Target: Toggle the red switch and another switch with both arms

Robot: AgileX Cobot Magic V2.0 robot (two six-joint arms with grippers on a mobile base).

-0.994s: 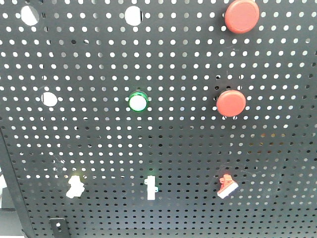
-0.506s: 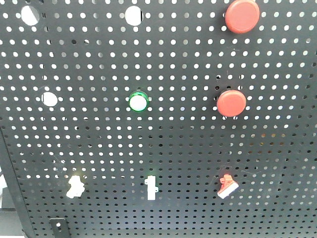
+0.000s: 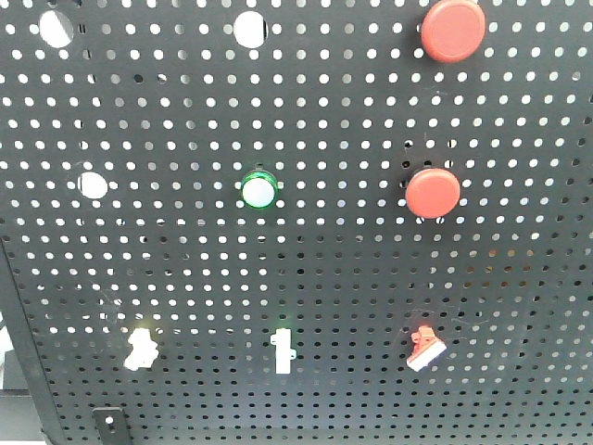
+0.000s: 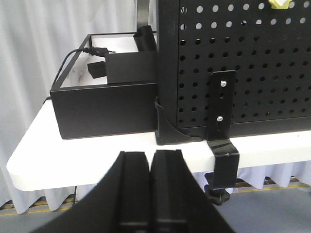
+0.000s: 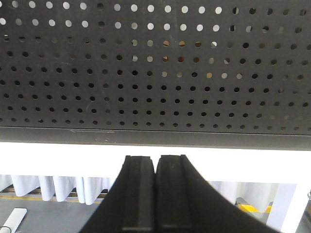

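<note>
1. Three small toggles sit low on the pegboard [image 3: 371, 306] in the front view, among them the red switch [image 3: 425, 349] at 5 o'clock, the pale yellow switch [image 3: 141, 347] at 7 o'clock; no claw shows.
2. Left wrist view: the left gripper [image 4: 150, 194] is closed on nothing, in front of the table [image 4: 97, 160]; a yellow piece [image 4: 280, 4] lies at 1 o'clock.
3. Right wrist view: the right gripper [image 5: 156, 194] is closed on nothing; neither switch is visible.

We're in a lab test bay: black pegboard [image 3: 334, 269] of switches clamped [image 4: 221, 145] to a white table [image 4: 97, 162], white curtains [image 4: 29, 58] behind, black equipment box [image 4: 104, 104] with cable.
</note>
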